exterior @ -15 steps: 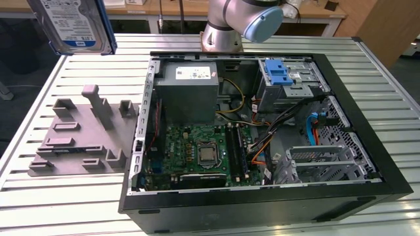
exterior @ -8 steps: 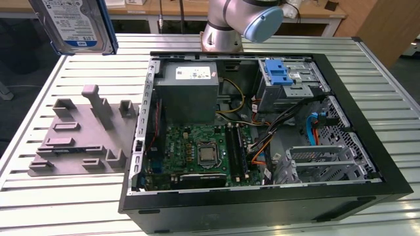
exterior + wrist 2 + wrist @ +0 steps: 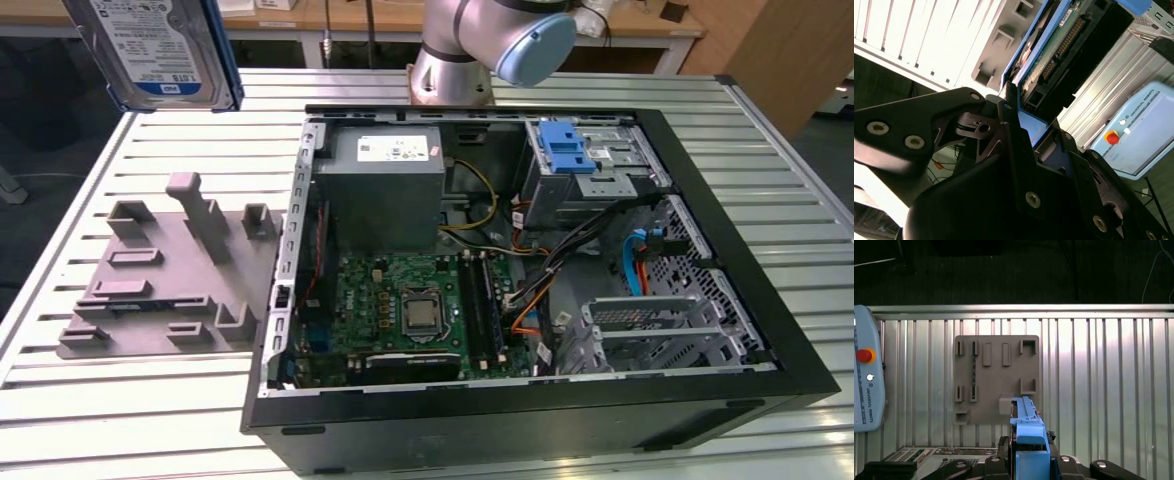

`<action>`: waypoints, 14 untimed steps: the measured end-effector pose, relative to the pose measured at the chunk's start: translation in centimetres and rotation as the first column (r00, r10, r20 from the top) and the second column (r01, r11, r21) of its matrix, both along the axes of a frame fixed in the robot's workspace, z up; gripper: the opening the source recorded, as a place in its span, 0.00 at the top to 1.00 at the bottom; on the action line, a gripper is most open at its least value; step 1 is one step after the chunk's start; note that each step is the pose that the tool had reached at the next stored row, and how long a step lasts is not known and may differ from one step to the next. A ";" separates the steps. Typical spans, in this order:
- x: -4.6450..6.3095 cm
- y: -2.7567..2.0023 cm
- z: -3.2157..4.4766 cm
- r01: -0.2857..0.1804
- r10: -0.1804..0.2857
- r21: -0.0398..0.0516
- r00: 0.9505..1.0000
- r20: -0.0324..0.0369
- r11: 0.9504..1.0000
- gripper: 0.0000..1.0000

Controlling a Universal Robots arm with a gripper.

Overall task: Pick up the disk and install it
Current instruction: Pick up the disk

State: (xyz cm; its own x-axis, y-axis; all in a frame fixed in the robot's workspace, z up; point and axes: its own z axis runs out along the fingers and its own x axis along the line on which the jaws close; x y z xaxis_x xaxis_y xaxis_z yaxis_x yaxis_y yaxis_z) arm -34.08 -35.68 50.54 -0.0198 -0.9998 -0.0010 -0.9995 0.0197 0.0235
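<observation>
— What's furthest left on your screen?

— In the exterior view, the disk point(image 3: 154, 50) hangs high at that view's left, clear above the slatted worktop point(image 3: 80, 420). Its white-and-blue label faces me. There is print on it, which I leave unread.

— And the hand?

— In the second wrist view I see the hand point(image 3: 1021, 117) clamped on the disk's blue-railed end, circuit-board side showing.

— What's below?

— A grey fixture plate point(image 3: 160, 285) lies on the worktop beneath the disk. To the right sits the open computer case point(image 3: 534, 410), with a grey box point(image 3: 380, 185) bearing a white sticker inside. Further right is a blue latch point(image 3: 567, 150). The disk is well apart from the case.
</observation>
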 end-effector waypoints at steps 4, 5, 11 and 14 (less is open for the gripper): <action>0.2 0.00 0.00 0.000 0.000 0.000 1.000 0.000 1.000 0.64; 0.3 0.00 0.00 0.000 0.000 0.000 1.000 0.000 1.000 0.64; 0.5 0.00 0.00 0.000 0.000 0.000 1.000 0.000 1.000 0.64; 0.7 0.00 0.00 0.000 0.000 0.000 1.000 0.000 1.000 0.64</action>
